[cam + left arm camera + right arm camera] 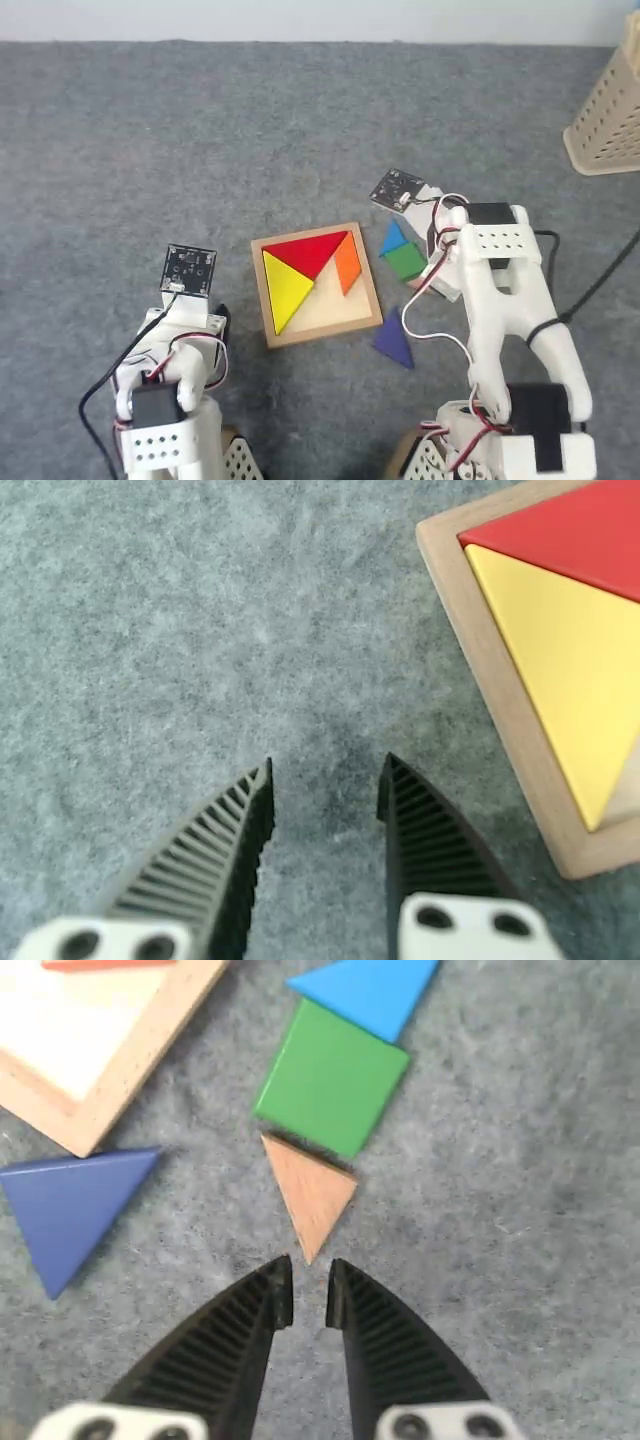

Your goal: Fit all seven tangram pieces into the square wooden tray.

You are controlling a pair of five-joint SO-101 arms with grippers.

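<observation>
Though partly filled, a pale square tray (327, 335)

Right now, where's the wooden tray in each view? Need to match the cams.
High view: wooden tray sits mid-table between the two arms, with three pieces inside.
Left wrist view: one corner and rim, with the yellow triangle and red triangle inside.
Right wrist view: one corner, next to the dark blue triangle.
Landmarks: yellow triangle ties high to left wrist; dark blue triangle ties high to right wrist.
</observation>
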